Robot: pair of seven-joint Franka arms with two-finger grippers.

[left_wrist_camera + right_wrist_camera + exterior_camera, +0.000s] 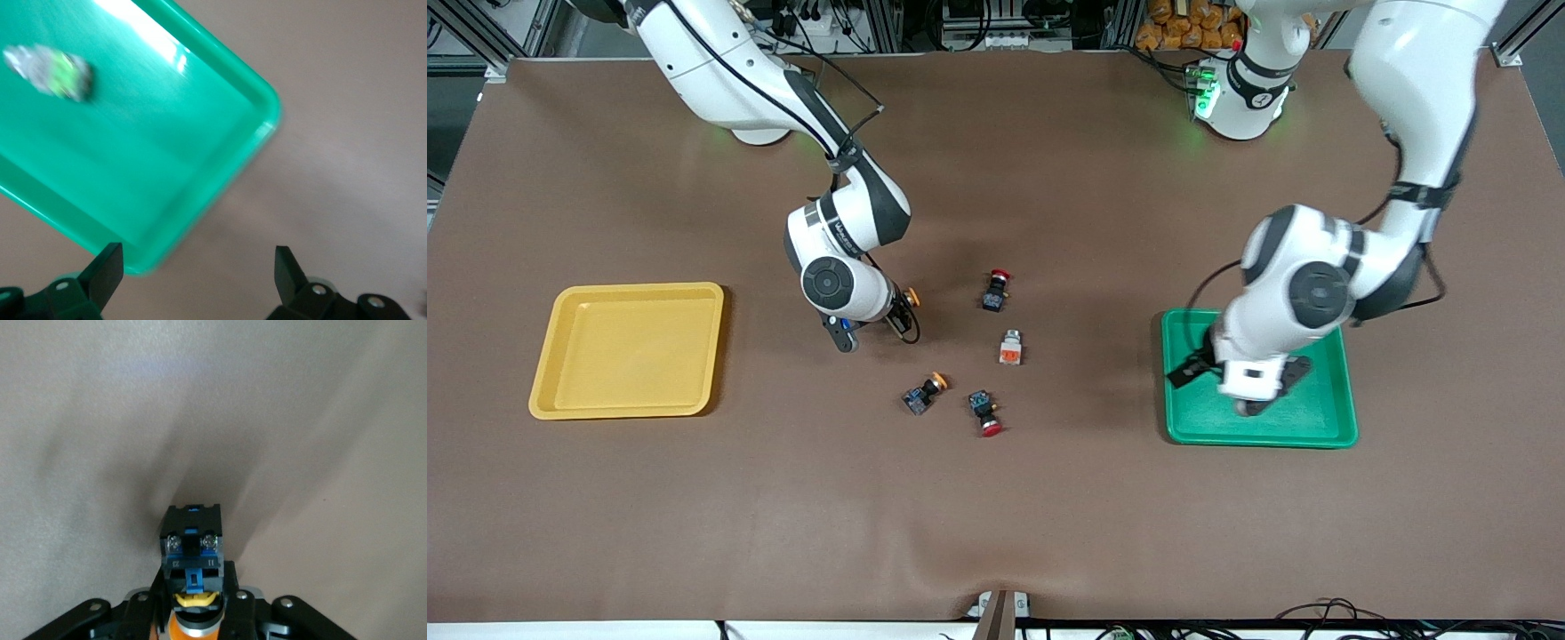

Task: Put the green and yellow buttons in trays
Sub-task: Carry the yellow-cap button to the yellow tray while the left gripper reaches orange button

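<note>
My right gripper (903,313) is shut on a dark-bodied button with an orange-yellow cap (193,543), held above bare table between the yellow tray (627,351) and the loose buttons; its cap shows in the front view (911,293). My left gripper (198,267) is open and empty over the green tray's (1325,391) corner. A white-bodied green button (50,70) lies in that tray (133,167). A white button with an orange face (1010,348) and another dark orange-capped button (925,391) lie mid-table.
Two dark red-capped switches lie among the loose buttons, one (996,289) farther from the front camera, one (985,413) nearer. The yellow tray holds nothing. The left arm's hand (1249,378) hides part of the green tray.
</note>
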